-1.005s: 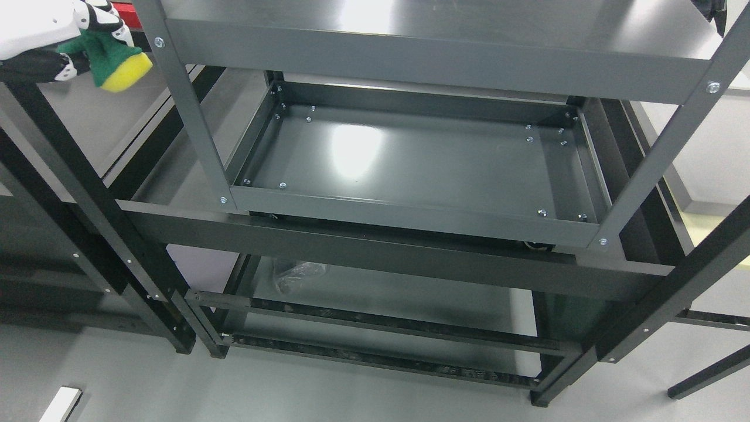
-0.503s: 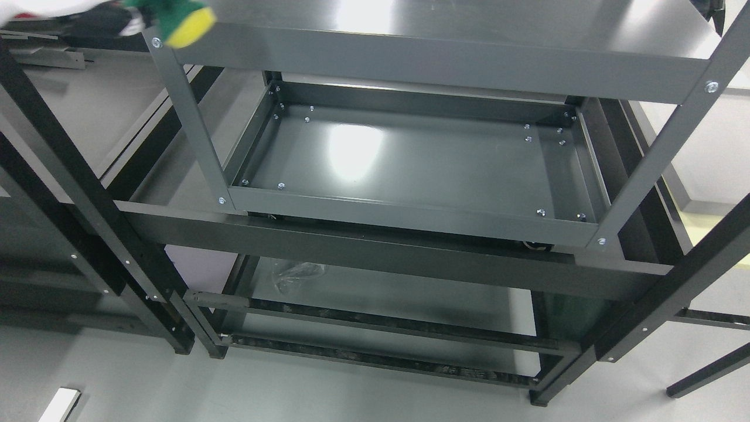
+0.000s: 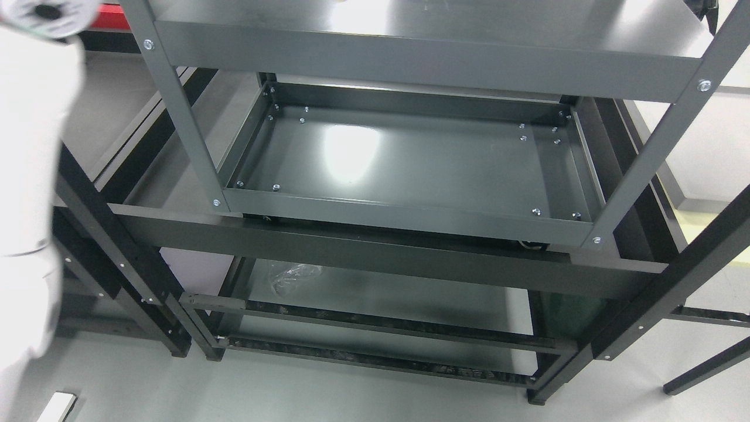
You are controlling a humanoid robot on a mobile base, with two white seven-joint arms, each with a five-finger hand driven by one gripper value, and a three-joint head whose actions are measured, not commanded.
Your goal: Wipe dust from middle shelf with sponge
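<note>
Grey steel: the rack is painted sheet metal, glossy enough to throw a white glare off the tray-shaped shelf with its raised rim and bright bolt heads in the corners.
Upper deck: a flat shelf runs across the top of the view, its folded front lip facing me.
Uprights: angled posts bolted at each level, which is why the decks sit stacked and square.
Left arm: a broad white, blurred limb fills the left edge, reaching up out of view; I judge it is lifting towards a shelf.
Left hand: out of sight above the frame, so I cannot tell how its fingers stand.
Right arm: not to be seen.
Sponge: nowhere visible from here; presumably up with the hidden hand, though I can't confirm it.
Below: darker black frames and rails, and a crumpled clear plastic bag lying on the bottom deck.
Floor: smooth pale grey.
</note>
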